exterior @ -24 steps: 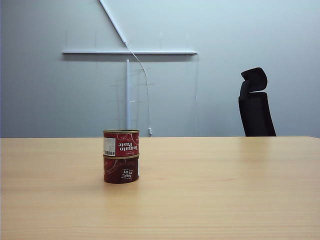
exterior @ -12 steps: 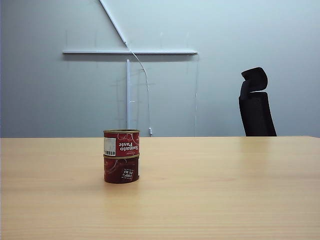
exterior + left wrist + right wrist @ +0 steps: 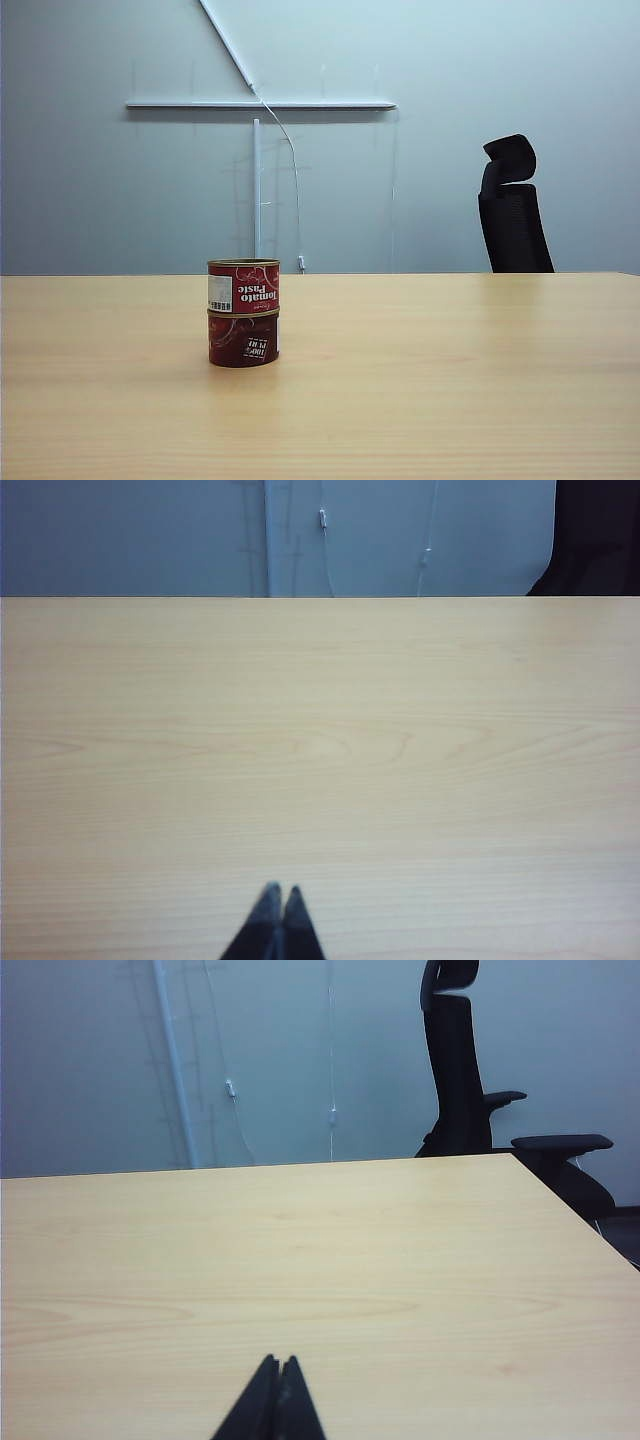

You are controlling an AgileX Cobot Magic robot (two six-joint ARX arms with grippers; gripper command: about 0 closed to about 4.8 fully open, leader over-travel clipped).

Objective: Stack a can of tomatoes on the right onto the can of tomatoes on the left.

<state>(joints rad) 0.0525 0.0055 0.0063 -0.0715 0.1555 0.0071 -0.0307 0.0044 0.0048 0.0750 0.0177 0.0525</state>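
Wood-grain tabletop (image 3: 450,400) fills the lower half of the exterior view, bare in the foreground; neither arm shows there. Left gripper (image 3: 279,892): jaws pressed tip to tip, holding nothing, seen at the bottom centre of its wrist picture over bare table. Right gripper (image 3: 279,1362): likewise closed and empty, bottom centre of its own picture. Neither wrist picture shows a can, so both appear parked well clear of the stack.

Left of centre in the exterior view, mid-table: upper tomato can (image 3: 243,287) sits squarely on the lower tomato can (image 3: 243,339), rims touching, sides roughly flush, both upright with labels upside down. No lean visible. Judgement: stacking is done, and the closed, withdrawn jaws fit a release already made.

Nothing else on the table; nothing stands near the stack to knock it.

Beyond the far edge: black office chair (image 3: 512,205) at right, grey wall (image 3: 100,180) carrying a white rail (image 3: 260,104) and a thin hanging cable (image 3: 292,190).
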